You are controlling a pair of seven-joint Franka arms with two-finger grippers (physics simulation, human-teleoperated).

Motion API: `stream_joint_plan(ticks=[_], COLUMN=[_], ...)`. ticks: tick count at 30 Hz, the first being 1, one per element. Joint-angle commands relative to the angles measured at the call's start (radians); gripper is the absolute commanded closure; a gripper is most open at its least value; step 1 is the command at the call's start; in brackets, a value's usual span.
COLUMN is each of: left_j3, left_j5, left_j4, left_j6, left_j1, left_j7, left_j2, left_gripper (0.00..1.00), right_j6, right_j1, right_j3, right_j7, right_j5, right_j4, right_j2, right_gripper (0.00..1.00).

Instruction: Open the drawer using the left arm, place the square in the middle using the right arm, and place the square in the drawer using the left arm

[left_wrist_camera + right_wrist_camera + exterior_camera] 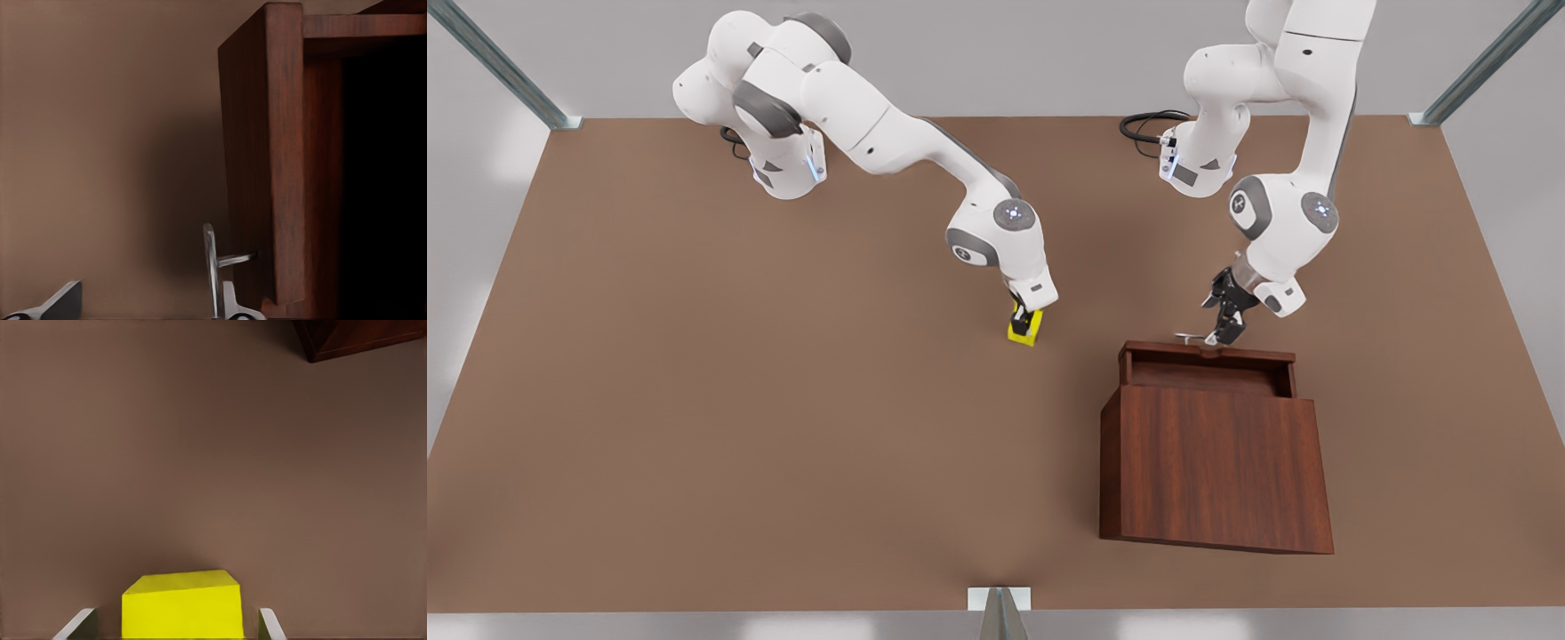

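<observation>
The square [1026,334] is a yellow cube resting on the brown table near its middle, and it fills the near part of the right wrist view [181,603]. My right gripper [1023,318] stands over it, open, with a finger on each side and a small gap between each finger [81,623] and the cube. The drawer [1208,363] is pulled out of the wooden cabinet [1218,471]. My left gripper [1224,327] is open at the drawer's far edge, with one finger [232,303] right beside the silver bar handle [211,267].
The cabinet stands at the front view's right, toward the near table edge. Bare tabletop [783,400] stretches across the front view's left and centre. Metal frame posts stand at the far corners, and a bracket [999,600] sits at the near edge.
</observation>
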Motion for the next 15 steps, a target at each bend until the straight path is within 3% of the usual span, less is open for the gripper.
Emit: stream_joint_plan(ticks=[1, 3, 5, 6, 7, 9, 12, 14, 15], left_j3=[0.0, -0.001, 0.0, 0.0, 0.0, 0.0, 0.0, 0.01, 0.039], left_j5=[0.0, 0.0, 0.0, 0.0, 0.0, 0.0, 0.052, 0.164, 0.226], left_j4=[-0.005, -0.014, -0.029, -0.048, -0.051, -0.054, -0.003, 0.17, 0.236], left_j6=[0.001, -0.001, -0.006, -0.013, -0.03, -0.114, -0.145, -0.246, -0.291], left_j1=[0.0, 0.0, 0.0, 0.0, 0.0, 0.0, -0.014, -0.025, -0.06], left_j7=[0.002, 0.002, 0.0, 0.0, 0.0, -0.009, 0.045, 0.173, 0.233], left_j2=[-0.005, -0.012, -0.025, -0.051, -0.072, -0.158, -0.233, -0.167, -0.14], left_gripper=[0.0, 0.0, 0.0, 0.0, 0.0, 0.0, 0.0, 0.0, 0.0], right_j6=[-0.009, -0.187, -0.365, -0.41, -0.454, -0.67, -0.905, -0.91, -0.902], right_j1=[-0.001, -0.01, -0.151, -0.332, -0.438, -0.607, -0.815, -0.768, -0.73], right_j3=[-0.005, -0.012, -0.012, -0.022, -0.022, -0.051, -0.077, -0.238, -0.265], right_j7=[-0.001, 0.063, 0.086, 0.082, 0.091, 0.157, 0.149, -0.009, -0.015], right_j5=[0.0, 0.003, 0.029, 0.101, 0.107, 0.184, 0.235, 0.247, 0.264], right_j4=[-0.01, -0.013, -0.018, -0.031, -0.108, -0.102, 0.073, 0.091, 0.093], right_j2=[-0.026, -0.16, -0.288, -0.326, -0.432, -0.556, -0.599, -0.606, -0.6], right_gripper=[0.0, 0.0, 0.0, 0.0, 0.0, 0.0, 0.0, 0.0, 0.0])
